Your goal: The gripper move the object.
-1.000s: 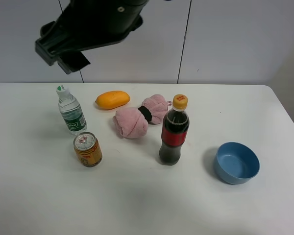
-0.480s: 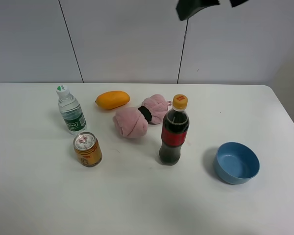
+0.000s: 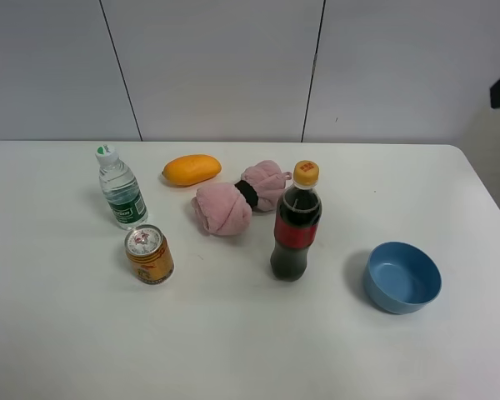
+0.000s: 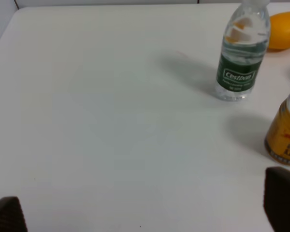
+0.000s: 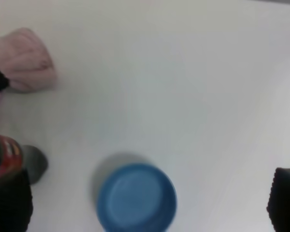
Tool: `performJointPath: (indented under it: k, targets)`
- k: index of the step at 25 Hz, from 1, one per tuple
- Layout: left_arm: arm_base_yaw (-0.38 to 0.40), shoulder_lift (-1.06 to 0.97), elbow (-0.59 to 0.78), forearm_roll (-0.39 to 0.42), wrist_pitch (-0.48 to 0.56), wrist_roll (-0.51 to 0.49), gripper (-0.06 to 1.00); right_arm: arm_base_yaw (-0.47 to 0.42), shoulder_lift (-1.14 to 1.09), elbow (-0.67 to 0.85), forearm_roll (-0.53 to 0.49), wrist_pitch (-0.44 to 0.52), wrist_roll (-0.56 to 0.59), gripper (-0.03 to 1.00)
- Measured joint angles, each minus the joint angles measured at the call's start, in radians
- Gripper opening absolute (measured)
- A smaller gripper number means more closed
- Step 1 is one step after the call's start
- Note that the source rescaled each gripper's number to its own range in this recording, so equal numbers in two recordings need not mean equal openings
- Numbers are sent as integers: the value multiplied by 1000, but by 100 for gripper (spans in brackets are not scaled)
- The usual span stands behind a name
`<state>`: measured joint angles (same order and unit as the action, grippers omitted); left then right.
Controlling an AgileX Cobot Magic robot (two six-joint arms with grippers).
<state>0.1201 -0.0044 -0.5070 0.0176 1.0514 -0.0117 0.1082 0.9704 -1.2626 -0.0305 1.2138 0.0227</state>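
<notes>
Two grippers, both with fingers apart: the left gripper (image 4: 145, 212) empty, bottle (image 4: 241, 58) beyond its fingers; the right gripper (image 5: 150, 208) empty, bowl (image 5: 137, 198) beyond its fingers.

On the left wrist view, the water bottle (image 4: 242, 53) carries a green label with white lettering in an outlined box; it looks like "C'estbon", though the letters are small. The yellow can (image 4: 286, 131) shows red characters near its base, too cropped and blurred to read. From the high camera, the cola bottle (image 3: 297, 223) has a red label, its print unreadable.
</notes>
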Motion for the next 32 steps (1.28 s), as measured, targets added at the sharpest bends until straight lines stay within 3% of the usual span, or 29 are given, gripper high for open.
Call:
performJointPath:
  k: [3, 9, 14, 25, 32]
  targets:
    - [0, 0, 0, 0, 0, 0, 100, -27, -150, 111, 9, -6, 2, 100]
    - [0, 0, 0, 0, 0, 0, 100, -31, -541, 359, -1, -166, 2, 100]
    - [0, 0, 0, 0, 0, 0, 100, -31, -760, 547, -30, -187, 2, 100]
    - [0, 0, 0, 0, 0, 0, 100, -31, -918, 723, 44, -221, 3, 100]
    - [0, 0, 0, 0, 0, 0, 100, -31, -972, 738, 47, -199, 3, 100]
